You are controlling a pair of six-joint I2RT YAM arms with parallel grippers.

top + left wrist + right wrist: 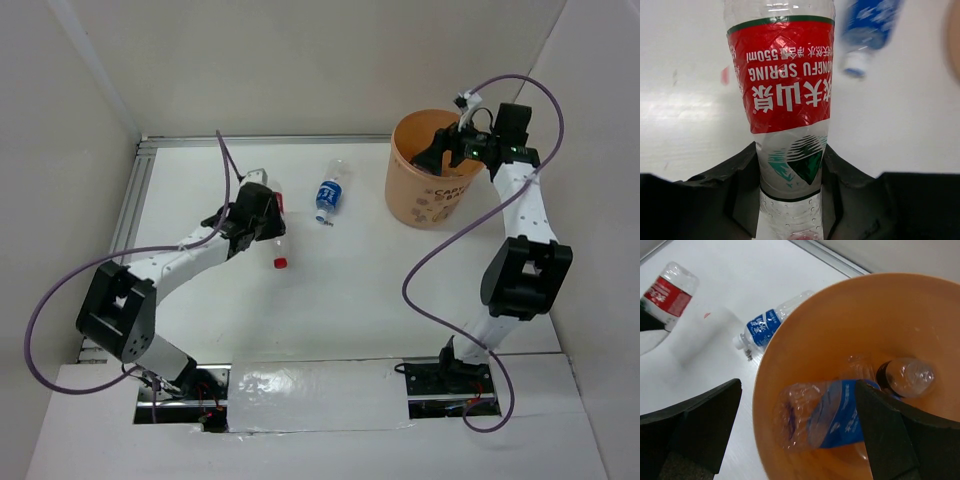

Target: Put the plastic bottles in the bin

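Observation:
My left gripper (256, 216) is shut on a clear bottle with a red-and-white label (280, 246), gripping over the mountain-printed part of the label (790, 75). The bottle lies low over the table with its red cap towards me. A blue-labelled bottle (329, 197) lies on the table between that bottle and the orange bin (425, 205); it also shows in the left wrist view (867, 22) and the right wrist view (764, 327). My right gripper (450, 150) is open above the bin (790, 345). Inside the bin lie a blurred blue-labelled bottle (832, 420) and a dark-labelled bottle (905, 377).
White walls close in on the left, back and right. A metal rail (140, 190) runs along the back and left edges of the table. The bin stands at the back right, close to the right arm (525, 265).

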